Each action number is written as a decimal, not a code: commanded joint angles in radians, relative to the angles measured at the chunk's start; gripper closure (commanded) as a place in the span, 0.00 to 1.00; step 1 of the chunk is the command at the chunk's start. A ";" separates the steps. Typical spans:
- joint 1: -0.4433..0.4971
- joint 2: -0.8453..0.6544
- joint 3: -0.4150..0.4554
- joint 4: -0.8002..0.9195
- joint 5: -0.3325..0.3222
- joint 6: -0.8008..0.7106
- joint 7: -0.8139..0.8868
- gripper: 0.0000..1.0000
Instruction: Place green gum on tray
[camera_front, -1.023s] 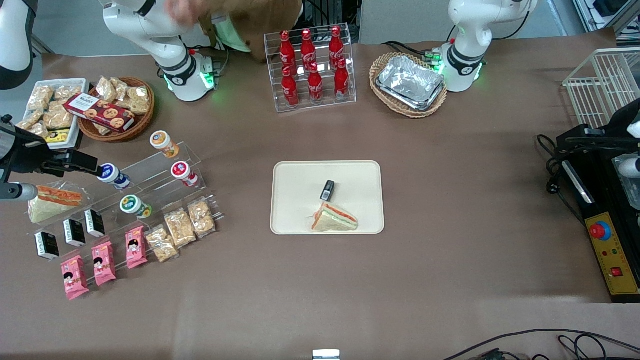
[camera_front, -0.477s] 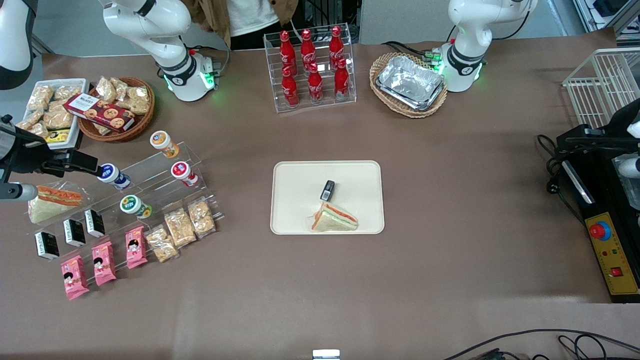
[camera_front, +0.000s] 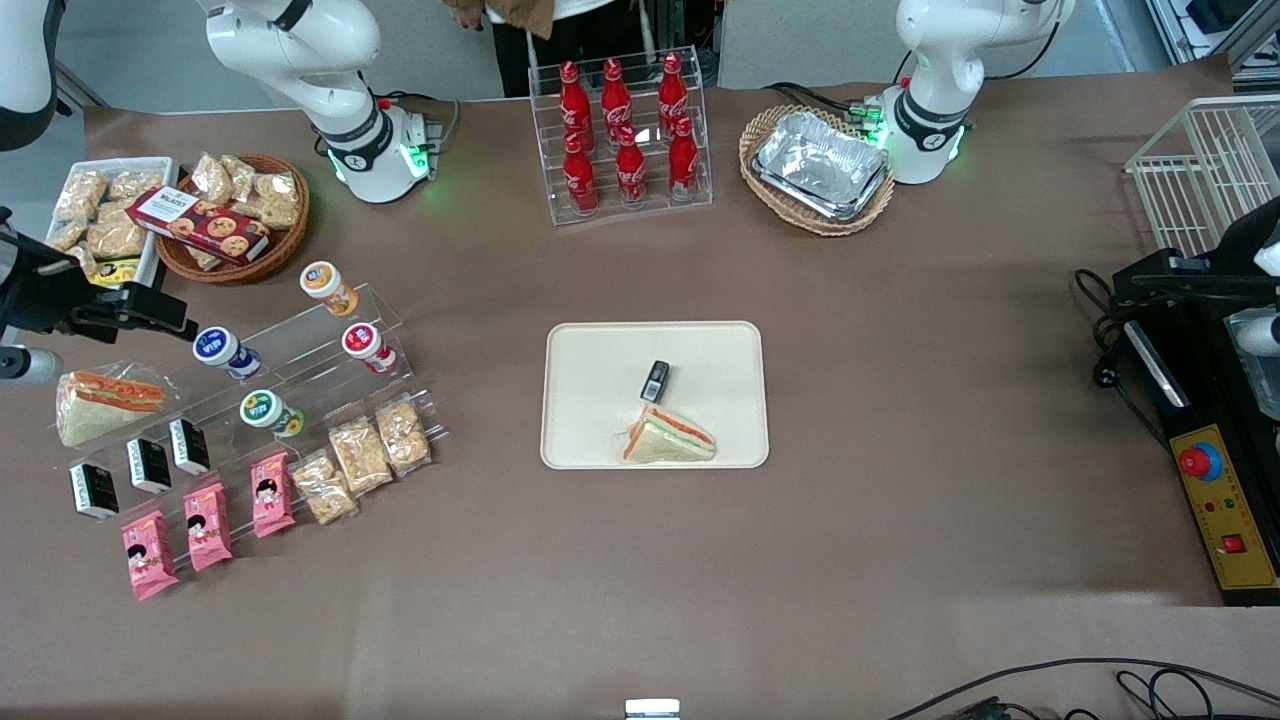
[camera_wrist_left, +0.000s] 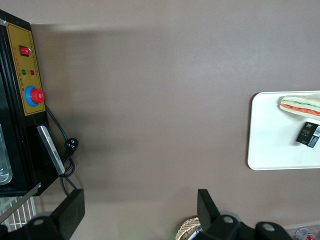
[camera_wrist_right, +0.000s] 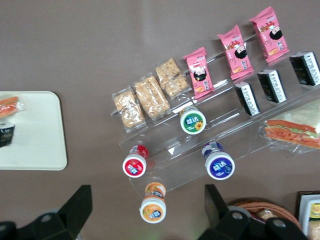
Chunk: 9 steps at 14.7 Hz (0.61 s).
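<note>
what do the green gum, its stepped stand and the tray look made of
Green gum: glossy plastic bottle, apparently, with a printed green lid. Stepped stand: clear acrylic, likely, since the table shows through it. Tray: matte cream plastic by its look, moulded with rounded corners. The tool hangs open above the stand.

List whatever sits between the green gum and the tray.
In the front view, two clear snack bags lie just past the green gum toward the tray; after them, bare brown table. The gripper hangs open over the stepped stand's left end.
</note>
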 joint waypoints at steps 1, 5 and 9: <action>-0.006 -0.030 -0.001 -0.024 -0.053 -0.019 -0.092 0.00; -0.009 -0.044 -0.018 -0.103 -0.055 0.022 -0.150 0.00; -0.009 -0.110 -0.044 -0.315 -0.055 0.186 -0.239 0.00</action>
